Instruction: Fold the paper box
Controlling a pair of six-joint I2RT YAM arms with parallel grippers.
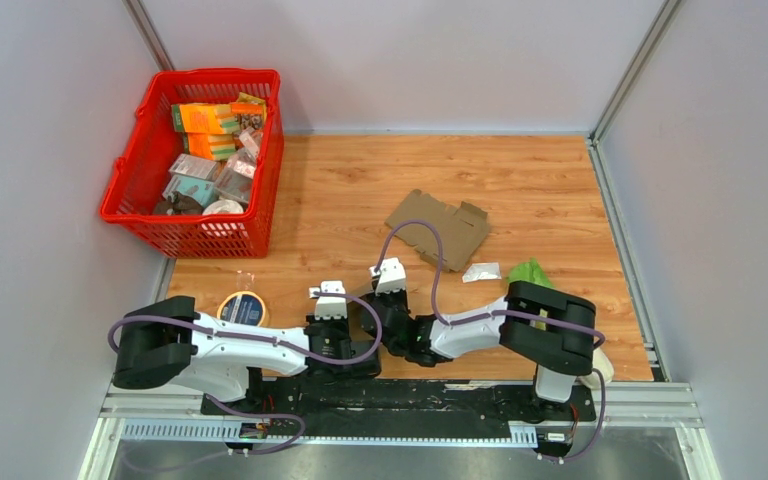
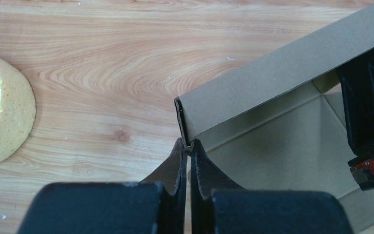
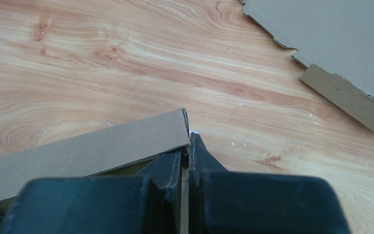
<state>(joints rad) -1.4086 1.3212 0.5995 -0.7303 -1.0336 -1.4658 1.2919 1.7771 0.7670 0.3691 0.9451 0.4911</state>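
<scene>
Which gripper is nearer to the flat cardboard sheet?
Right. The right gripper is just near-left of the flat cardboard sheet; the left gripper is farther left, beyond the right one.

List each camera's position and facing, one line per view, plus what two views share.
Top external: above and behind the arms, looking down on the table; both arms show.
Left wrist: on the left arm, facing the box past the left hand, shut on its corner.
Right wrist: on the right arm, facing the box's wall past the right hand, shut too.
Shared: both wrist views show the box; top and right wrist show the flat cardboard.
</scene>
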